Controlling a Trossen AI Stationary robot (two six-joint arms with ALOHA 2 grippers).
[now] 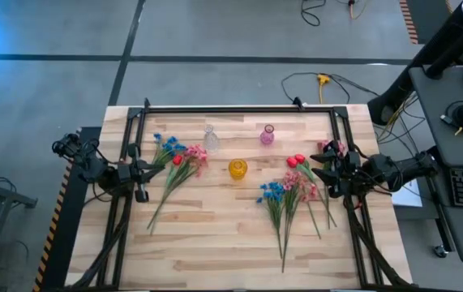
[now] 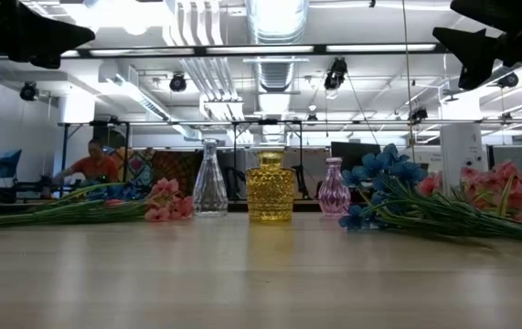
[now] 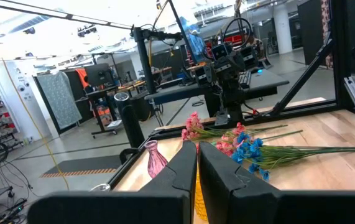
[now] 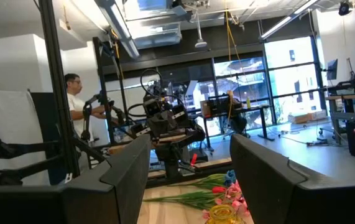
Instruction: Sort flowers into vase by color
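Flowers lie in two bunches, one [image 1: 174, 162] by the left gripper [image 1: 144, 172], pinched shut on nothing, one [image 1: 292, 191] by the right gripper [image 1: 319, 169], gaping empty at the table's [image 1: 215, 243] edge.

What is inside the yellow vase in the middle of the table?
No flower stands in the yellow vase: from above and from the side nothing rises from its neck. Its patterned glass hides whatever might lie at the bottom.
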